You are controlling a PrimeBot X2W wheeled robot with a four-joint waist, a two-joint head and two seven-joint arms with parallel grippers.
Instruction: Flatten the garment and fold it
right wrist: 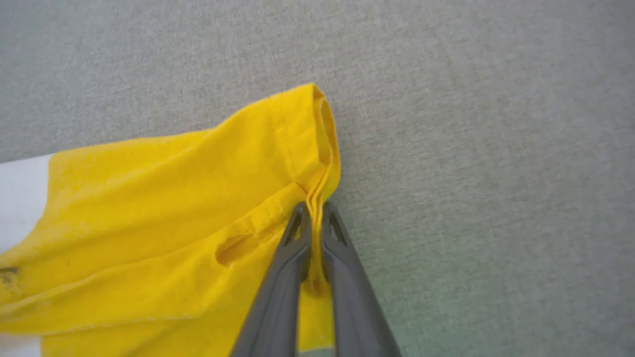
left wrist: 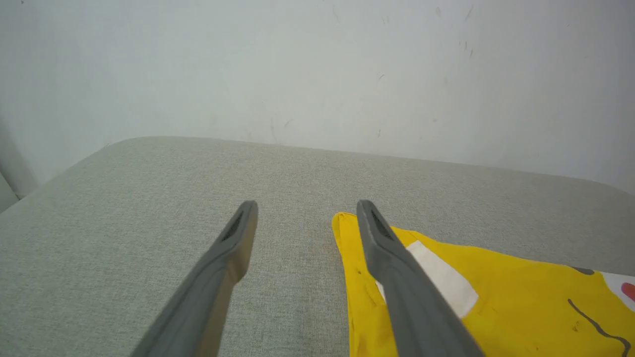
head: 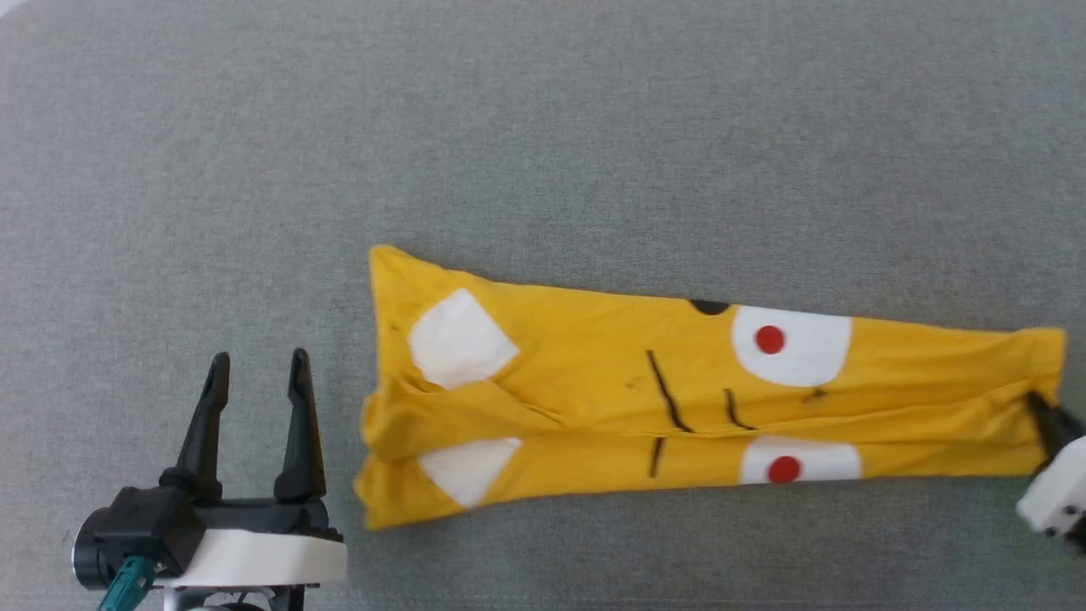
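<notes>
**Item:** garment (head: 594,382), a bright yellow T-shirt folded lengthwise into a long narrow band. It lies flat on the table (head: 543,127), running from the centre to the right side of the head view. The near edge is slightly rumpled.

**Markings:** two white oval patches, each with a red dot; two white angular patches toward the left end; thin black strokes; one black spot at the far edge.

**Right end:** the hemmed layers are stacked and pinched by the right gripper (right wrist: 314,208), its fingers (right wrist: 283,287) closed on the cloth edge.

**Left end:** the left gripper (head: 260,356) sits just beside it, apart from the cloth. Its fingers (head: 204,424) are spread wide and hold nothing.

**Table:** grey woven cover, with wide free surface beyond the garment's far edge. The rounded far edge meets a scuffed white wall (left wrist: 317,64).
</notes>
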